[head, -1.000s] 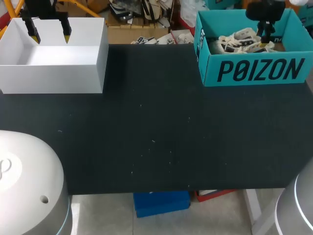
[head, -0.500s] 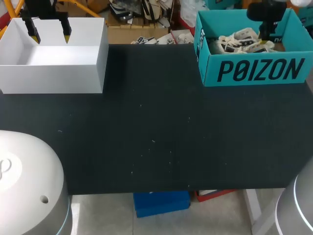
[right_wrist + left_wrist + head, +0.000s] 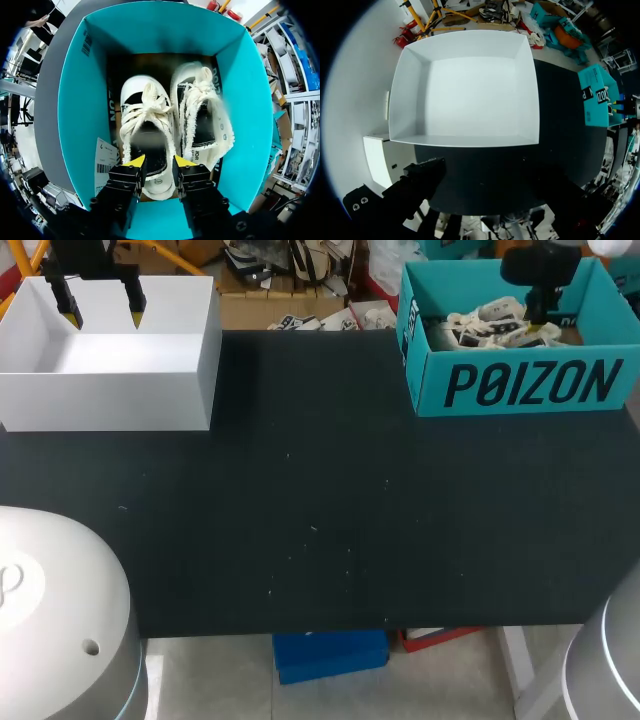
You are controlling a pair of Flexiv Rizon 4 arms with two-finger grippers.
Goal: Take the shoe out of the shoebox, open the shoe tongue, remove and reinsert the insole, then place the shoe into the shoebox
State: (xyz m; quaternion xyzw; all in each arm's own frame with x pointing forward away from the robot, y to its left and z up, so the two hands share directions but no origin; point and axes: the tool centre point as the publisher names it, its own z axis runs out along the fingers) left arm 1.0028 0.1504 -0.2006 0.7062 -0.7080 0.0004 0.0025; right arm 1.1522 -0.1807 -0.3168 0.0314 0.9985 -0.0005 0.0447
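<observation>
Right gripper (image 3: 159,162) is down inside the teal shoebox (image 3: 75,100), sitting over the heel end of one shoe (image 3: 147,125). Its yellow tips are parted, with the heel showing in the gap. The heel looks wider than that gap, so I'd call the gripper released, not grasping anything. Can't really tell if the tips are brushing the shoe though.

That shoe sits upright, white with cream laces and a dark inside. A second shoe (image 3: 205,120) lies right beside it, also upright, and the two look like they're touching. From the head view the shoebox is at the far right corner of the black bench (image 3: 320,520).

Left gripper (image 3: 102,310) hangs over a white box (image 3: 110,390) at the far left corner, fingers spread wide, nothing in them. The two boxes are well apart.
</observation>
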